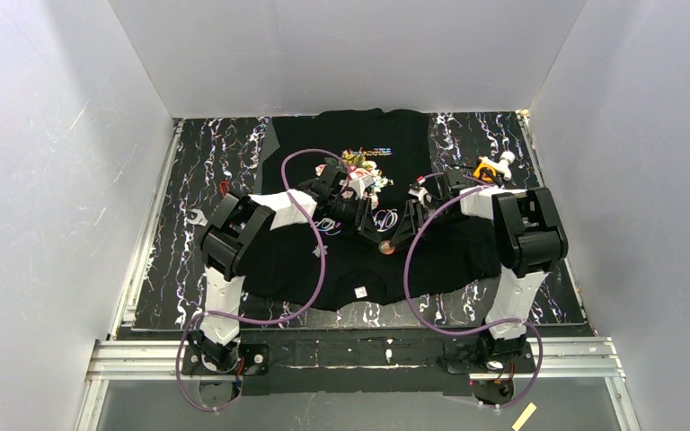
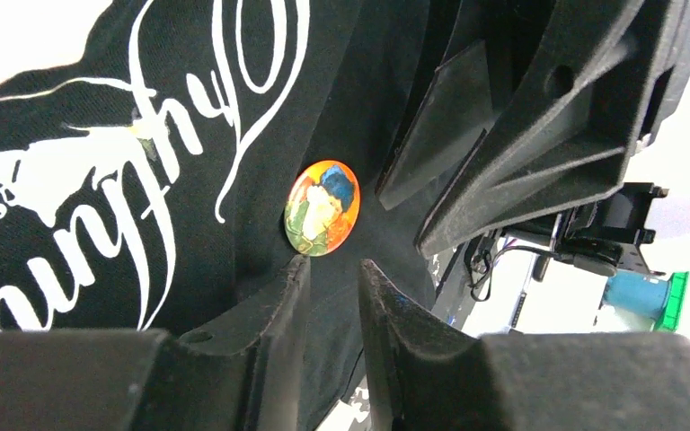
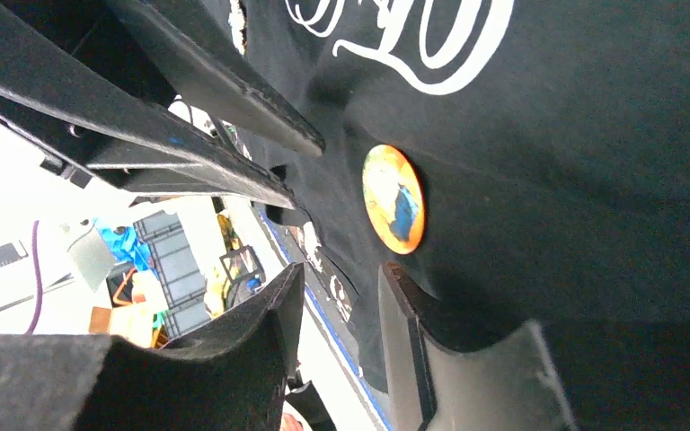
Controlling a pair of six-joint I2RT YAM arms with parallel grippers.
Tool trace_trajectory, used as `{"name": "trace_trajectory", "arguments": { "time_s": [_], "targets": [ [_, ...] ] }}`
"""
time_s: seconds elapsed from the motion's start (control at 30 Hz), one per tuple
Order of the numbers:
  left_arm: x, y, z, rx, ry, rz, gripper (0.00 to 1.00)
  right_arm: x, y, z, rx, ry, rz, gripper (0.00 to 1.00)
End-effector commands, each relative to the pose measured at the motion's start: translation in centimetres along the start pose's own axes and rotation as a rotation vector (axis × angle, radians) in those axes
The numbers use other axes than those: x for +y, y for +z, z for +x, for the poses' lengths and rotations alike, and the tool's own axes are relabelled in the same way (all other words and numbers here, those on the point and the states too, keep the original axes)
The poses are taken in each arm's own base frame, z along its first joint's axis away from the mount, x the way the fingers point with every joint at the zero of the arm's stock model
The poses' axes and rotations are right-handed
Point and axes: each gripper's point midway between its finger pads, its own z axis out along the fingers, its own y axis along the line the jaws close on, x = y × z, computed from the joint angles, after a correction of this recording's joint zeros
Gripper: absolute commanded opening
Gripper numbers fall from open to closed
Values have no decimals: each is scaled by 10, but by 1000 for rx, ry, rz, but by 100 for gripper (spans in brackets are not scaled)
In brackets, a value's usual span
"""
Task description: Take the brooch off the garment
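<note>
The left gripper (image 2: pixel 333 263) has its fingers at a narrow gap with nothing between them; the tips sit just below the brooch (image 2: pixel 322 207), near it but apart. The right gripper (image 3: pixel 341 268) is likewise narrow and empty, with one finger (image 3: pixel 404 310) close against the cloth just beside the brooch rim; I cannot tell whether it touches the disc. The brooch is a round orange-and-blue pin, fastened to the black shirt (image 1: pixel 454 256) below the white lettering (image 2: pixel 153 153), between the two grippers at the middle of the chest. I judge the step in hand as final positioning for the grasp, since the brooch is not yet off. The next move calls for one gripper to pin the cloth beside the brooch while the other closes on the rim and draws it away; either gap looks barely wide enough for the disc, so I would open it first. The shirt lies spread on a black table (image 1: pixel 189 206) with white marbling. Plain white walls (image 1: pixel 54 180) enclose three sides, and purple cables (image 1: pixel 321 260) loop over the arms.
</note>
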Motion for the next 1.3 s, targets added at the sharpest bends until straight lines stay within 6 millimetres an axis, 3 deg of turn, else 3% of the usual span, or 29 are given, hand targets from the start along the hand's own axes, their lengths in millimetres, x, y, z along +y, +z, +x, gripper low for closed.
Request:
{"name": "trace_trajectory", "arguments": {
  "time_s": [0.0,0.23,0.5,0.9,1.27],
  "targets": [
    [-22,-6,-20,-44,43,52,22,-7,-9,-1,-36,17,58,46],
    [-20,3,-19,-18,15,73,13,-25,-7,-9,-31,41,91,47],
    [0,19,-4,39,-35,63,10,-26,-4,-13,-28,60,70,47],
    [13,25,0,57,-42,32,10,2,10,-15,12,58,-46,45],
    [-6,16,-5,40,-37,72,31,20,8,-7,31,62,-110,45]
  ]
}}
